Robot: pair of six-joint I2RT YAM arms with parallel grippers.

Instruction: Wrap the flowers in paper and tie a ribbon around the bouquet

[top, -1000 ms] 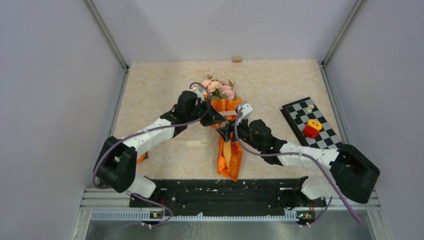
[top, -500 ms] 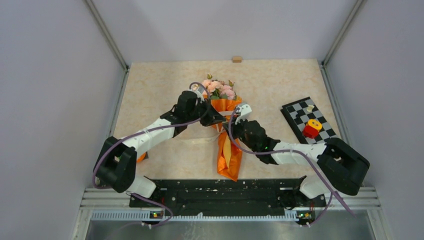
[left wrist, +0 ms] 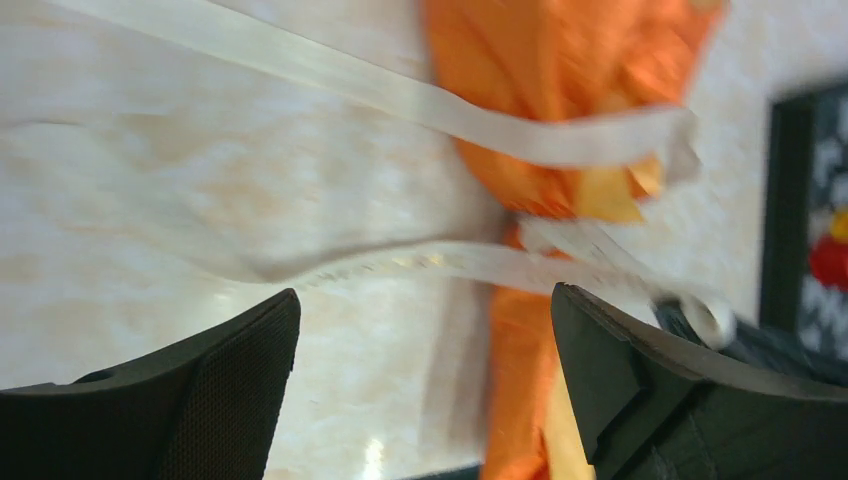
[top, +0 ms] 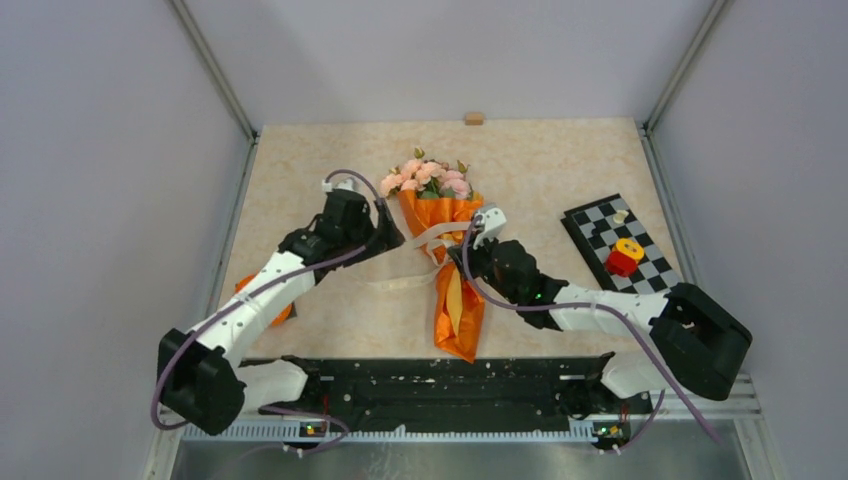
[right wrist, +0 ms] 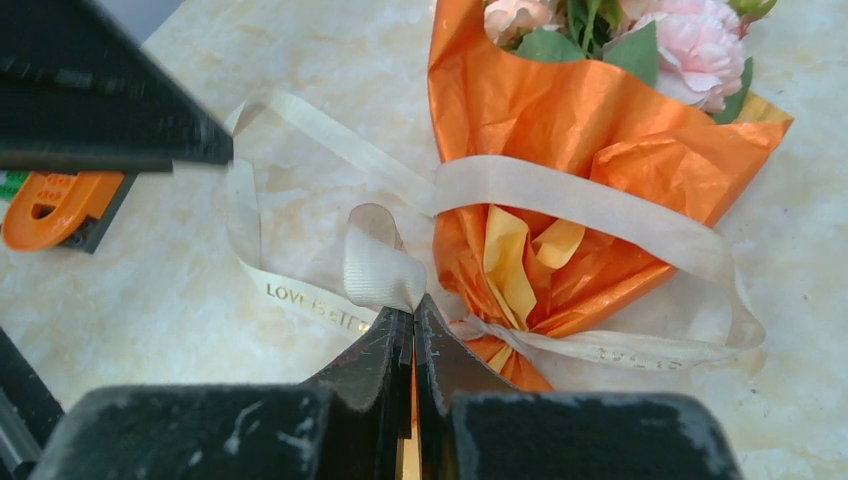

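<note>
The right gripper (right wrist: 412, 312) is pinched fully together on a folded end of the ribbon (right wrist: 381, 270). It holds that end up just to the left of the bouquet's (top: 452, 285) waist, where the paper (right wrist: 560, 110) is gathered narrowest. The bouquet lies flat on the table (top: 560, 160) with its long axis running near to far. Its pointed orange tail is toward the arm bases and the flowers (right wrist: 690, 40) are at the far end.

The ribbon crosses that axis. One band lies over the front of the paper above the waist, a thinner run cinches the waist itself, and a slack loop spreads over the table to the bouquet's left.

Farther out along that loop, left of the bouquet's upper half, the left gripper (top: 393, 240) stands with its jaws wide apart and nothing between them. In its own camera, two strands of ribbon pass across the gap beyond its fingertips.

So the loose loop lies toward the left gripper, which is the nearer of the two to it, while the held end sits on the same left side at the waist. Any tightening pull would probably have to run sideways across the bouquet, not along it.
</note>
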